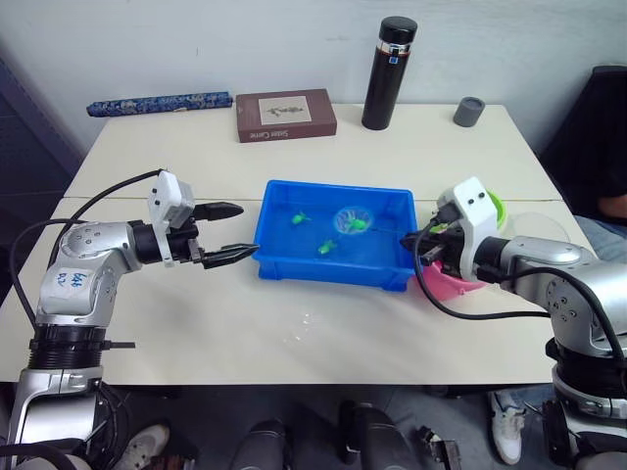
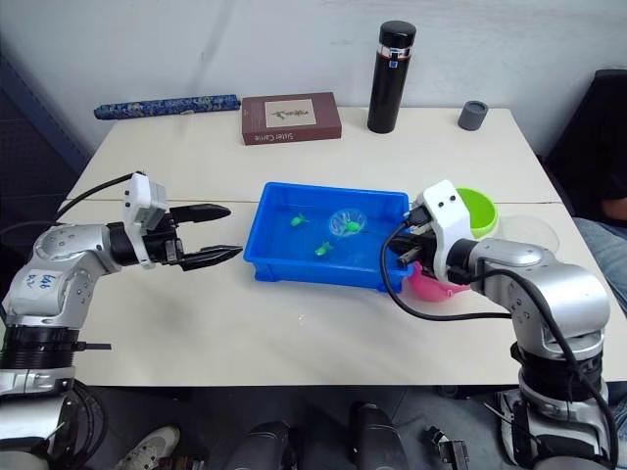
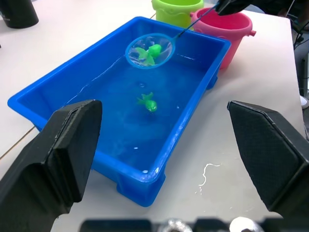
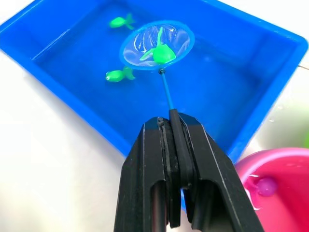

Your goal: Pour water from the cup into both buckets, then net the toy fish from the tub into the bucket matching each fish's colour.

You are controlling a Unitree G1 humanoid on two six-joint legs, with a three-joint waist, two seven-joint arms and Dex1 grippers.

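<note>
The right gripper (image 4: pixel 170 126) is clenched on the net's (image 4: pixel 157 45) thin handle, and the hoop sits over the tub (image 1: pixel 277 264) with a green fish (image 4: pixel 158 53) lying in it — two more green fish (image 4: pixel 117 75) float loose below. Lift level and slowly so the catch doesn't slide off, then carry it past the pink bucket (image 3: pixel 227 30) to the green bucket (image 3: pixel 175 9) behind it. The left gripper (image 1: pixel 223 233) hangs open just beside the tub's left wall, holding nothing — it could brace the tub if it shifts.
</note>
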